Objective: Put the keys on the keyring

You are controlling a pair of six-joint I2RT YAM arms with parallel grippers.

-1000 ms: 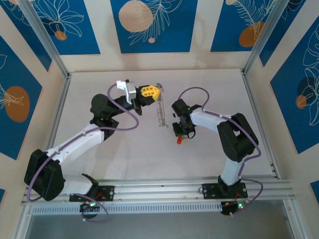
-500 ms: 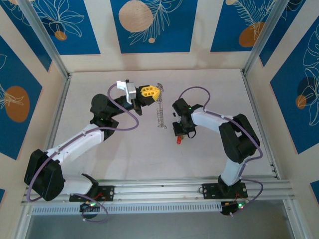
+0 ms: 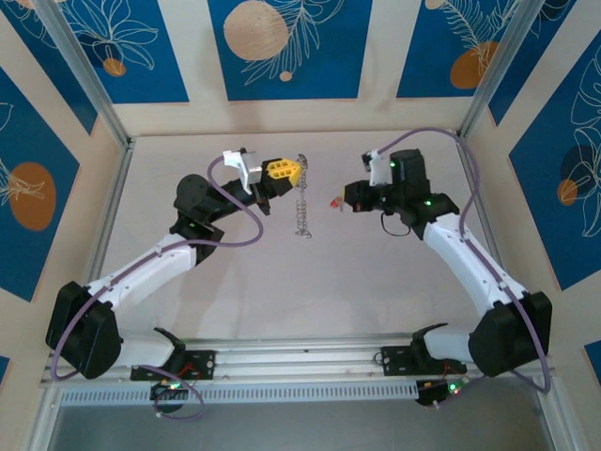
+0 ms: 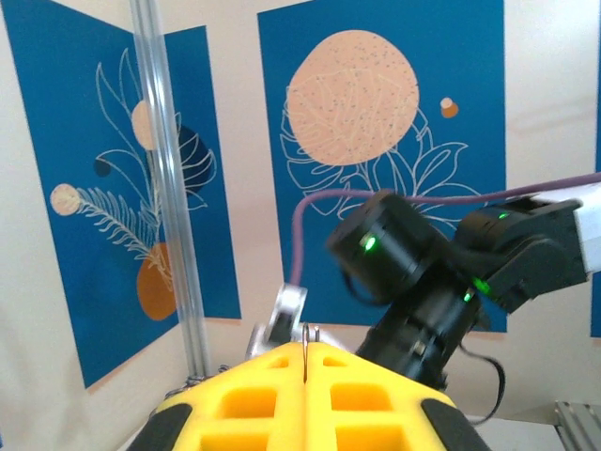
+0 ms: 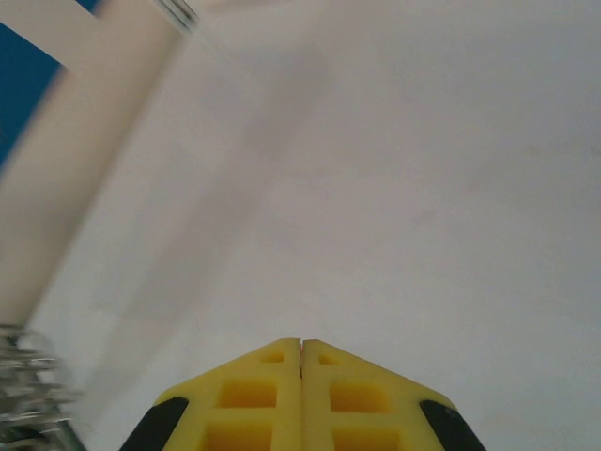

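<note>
Enclosure: blue-and-cream leaf-print wall panels (image 3: 282, 47) on the back and both sides, three blue ones on the back wall. Two metal posts (image 3: 80, 70), one at each back corner. One pale table (image 3: 235, 291), shut in by walls on three sides and by a metal rail (image 3: 300, 352) along the near edge.

Arms: two.
- The left arm (image 3: 160, 258) runs from the near-left corner toward the back centre.
- The right arm (image 3: 470, 268) runs from the near-right corner to the same area.
- Each carries one purple cable (image 3: 230, 202) that loops out beside the wrist.

Tools: two, facing each other across a short gap over the back middle of the table.
- The left tool (image 3: 295, 170) is pressed closed on the top of the keyring. In the left wrist view a thin metal link (image 4: 305, 336) sticks out of the seam between the yellow pads (image 4: 254, 404).
- The right tool (image 3: 344, 200) is closed narrow on the key. In the right wrist view its pads (image 5: 254, 404) meet with no gap.

Keyring (image 3: 301, 207): one, a pale chain. It hangs from the left tool and runs toward the near side. I cannot tell whether its lower end touches the table. It appears blurred at the lower left of the right wrist view.

Key (image 3: 334, 202): one, with a red head. It sits at the tip of the right tool, off the table, near the keyring on its right but apart from it. Nothing lies between them.

Room: the table is bare in the middle and near parts between the arms. From the left wrist, the right arm's dark wrist stands straight ahead.
</note>
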